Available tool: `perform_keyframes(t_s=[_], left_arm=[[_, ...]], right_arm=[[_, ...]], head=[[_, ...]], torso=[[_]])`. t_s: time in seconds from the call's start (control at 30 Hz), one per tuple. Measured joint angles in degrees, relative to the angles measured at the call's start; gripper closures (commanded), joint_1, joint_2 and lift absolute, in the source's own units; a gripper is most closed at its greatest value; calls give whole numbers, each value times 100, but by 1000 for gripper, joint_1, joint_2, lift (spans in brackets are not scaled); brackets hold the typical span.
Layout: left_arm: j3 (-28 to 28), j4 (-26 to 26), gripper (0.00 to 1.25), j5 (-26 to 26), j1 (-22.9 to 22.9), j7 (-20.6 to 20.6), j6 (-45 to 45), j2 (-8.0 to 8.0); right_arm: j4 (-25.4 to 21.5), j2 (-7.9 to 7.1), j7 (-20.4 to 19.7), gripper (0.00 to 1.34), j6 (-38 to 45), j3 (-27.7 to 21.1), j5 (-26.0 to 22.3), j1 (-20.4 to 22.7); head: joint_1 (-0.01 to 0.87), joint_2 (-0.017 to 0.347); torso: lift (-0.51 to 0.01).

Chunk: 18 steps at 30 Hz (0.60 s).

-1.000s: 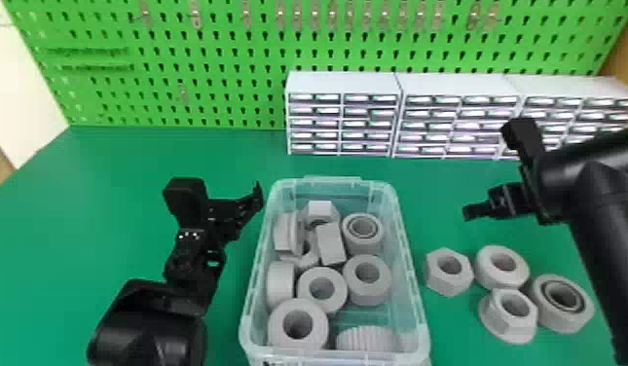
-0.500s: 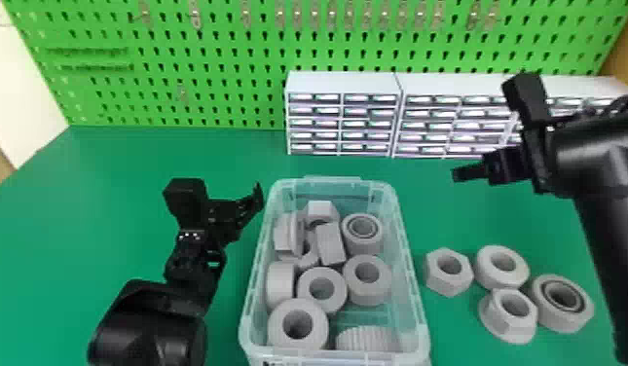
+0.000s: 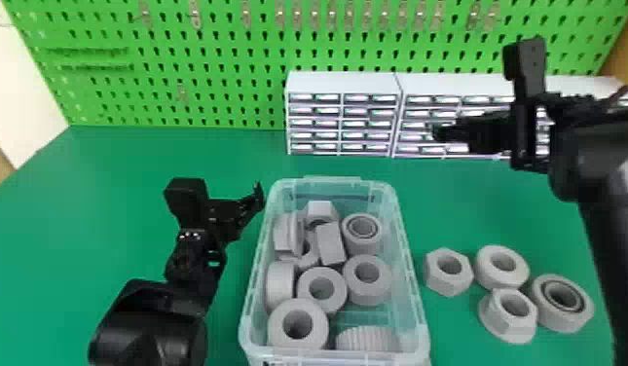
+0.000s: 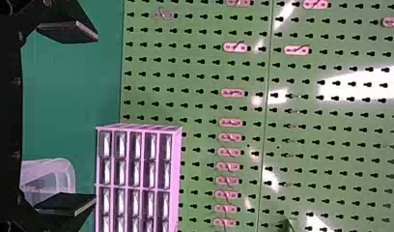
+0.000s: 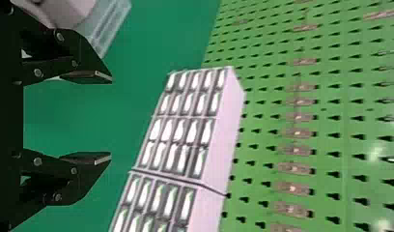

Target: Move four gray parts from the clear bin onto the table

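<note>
The right gripper [image 3: 526,114] has its jaws open and empty; the left gripper [image 3: 225,209] spreads its jaws wider, also empty. Nearer the robot than the right jaws, four matte gray parts lie on the green tabletop [image 3: 220,158]: a hexagonal nut [image 3: 433,273], a smooth ring [image 3: 487,276], a flanged nut [image 3: 505,325] and a bearing [image 3: 563,319]. Just right of the left jaws, the clear plastic bin [image 3: 409,253] holds more gray parts, one ribbed [image 3: 363,338].
</note>
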Motion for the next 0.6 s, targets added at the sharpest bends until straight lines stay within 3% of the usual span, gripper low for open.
perform_keyframes(t_s=[0.33,0.6], left_arm=[[10,0,117,0,41,-3,-1,0],[12,0,117,2,92,-4,-4,-4]], right_arm=[[-345,135,-1327,671,-1562,-176,-1382,603],[-739,328,-1932,671,-2385,-345,-1886,1185]], head=[[693,72],[693,72]], torso=[[-52],[-52]])
